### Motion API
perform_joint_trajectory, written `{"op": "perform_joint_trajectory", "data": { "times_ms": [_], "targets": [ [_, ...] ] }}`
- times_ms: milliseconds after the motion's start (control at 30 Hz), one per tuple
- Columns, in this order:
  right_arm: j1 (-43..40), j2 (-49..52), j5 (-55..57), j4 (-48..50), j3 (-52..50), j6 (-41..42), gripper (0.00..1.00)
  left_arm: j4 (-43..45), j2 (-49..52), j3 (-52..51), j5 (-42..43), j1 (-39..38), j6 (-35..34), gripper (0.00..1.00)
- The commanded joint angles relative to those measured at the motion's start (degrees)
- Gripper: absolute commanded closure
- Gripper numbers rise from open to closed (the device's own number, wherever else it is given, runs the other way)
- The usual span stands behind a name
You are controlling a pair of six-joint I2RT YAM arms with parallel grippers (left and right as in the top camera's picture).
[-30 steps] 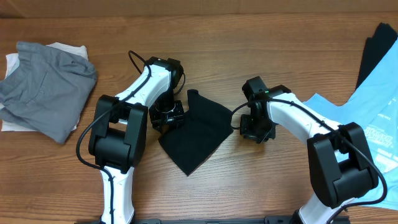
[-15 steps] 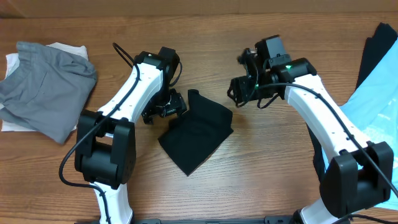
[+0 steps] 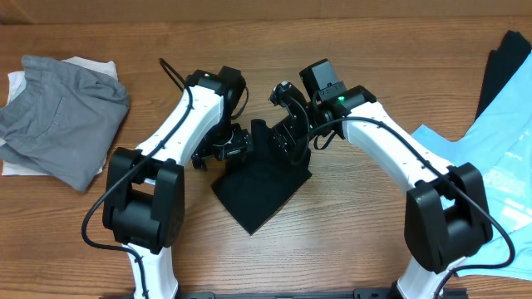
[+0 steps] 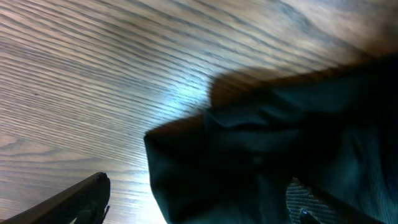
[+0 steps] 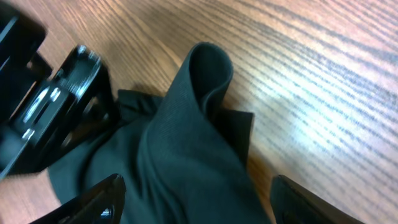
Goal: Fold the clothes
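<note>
A black folded T-shirt (image 3: 262,187) lies mid-table, one of the clothes. My left gripper (image 3: 223,149) hovers at its left corner, open. In the left wrist view the left gripper (image 4: 199,210) straddles the dark cloth (image 4: 261,137), one fingertip (image 4: 84,200) over bare wood, the other (image 4: 308,198) over fabric. My right gripper (image 3: 289,129) is above the shirt's far edge, open. The right wrist view has the right gripper (image 5: 199,205) over the cloth (image 5: 186,155), with a raised fold (image 5: 208,62) ahead and nothing pinched.
A grey garment (image 3: 62,116) on white cloth sits at the far left. Light blue printed fabric (image 3: 499,174) and another black garment (image 3: 503,62) lie at the right edge. The left gripper's body (image 5: 56,112) is close beside the right one.
Both grippers opened wide. The right arm swung left from beside the shirt to above its far edge. The left gripper shifted slightly at the left corner.
</note>
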Motion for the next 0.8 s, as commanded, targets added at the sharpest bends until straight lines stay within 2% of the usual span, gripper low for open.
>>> {"op": "perform_joint_trajectory", "data": {
  "times_ms": [0,100,200,233,267,300,333,433,567,700,733,767],
  "targets": [
    [0.02,3.10,-0.26,1.20,-0.13,-0.94,0.22,-0.22,-0.52,-0.55,0.44,-1.27,1.57,0.07],
    [0.02,4.87,-0.28,1.84,-0.13,-0.96,0.22,0.50,-0.50,-1.70,0.44,-1.40,1.55,0.07],
    [0.02,6.23,-0.26,2.25,-0.13,-0.94,0.32,1.99,-0.50,-3.85,0.57,-1.40,1.55,0.06],
    [0.00,6.36,-0.20,2.43,-0.13,-0.96,0.43,2.99,-0.52,-5.18,1.18,-1.40,1.57,0.06],
    [0.00,6.36,0.22,2.69,-0.13,-0.92,0.62,4.09,-0.50,-6.38,1.62,-1.40,1.55,0.06],
    [0.00,6.36,1.09,2.69,-0.11,-0.55,0.85,5.70,-0.52,-7.96,1.73,-1.40,1.55,0.07],
    [-0.04,6.36,2.58,2.49,-0.11,0.55,0.96,6.84,-0.50,-8.94,1.70,-1.40,1.55,0.07],
    [-0.04,6.36,9.68,0.79,-0.11,7.19,0.96,10.73,-0.50,-12.09,1.51,-1.38,1.55,0.10],
    [-0.04,6.36,24.17,-6.16,-0.11,26.75,0.96,14.67,-0.52,-15.43,-1.62,-1.29,1.44,0.11],
    [-0.04,6.36,26.32,-10.56,-0.13,29.66,0.95,16.00,-0.52,-15.45,-2.40,-1.09,1.29,0.15],
    [-0.04,6.36,26.34,-11.02,-0.13,29.64,0.93,16.20,-0.50,-15.45,-2.47,-1.05,1.29,0.15],
    [-0.04,6.36,26.32,-11.39,-0.13,29.59,0.83,16.31,-0.52,-15.45,-3.06,-1.01,0.87,0.16]
  ]
}}
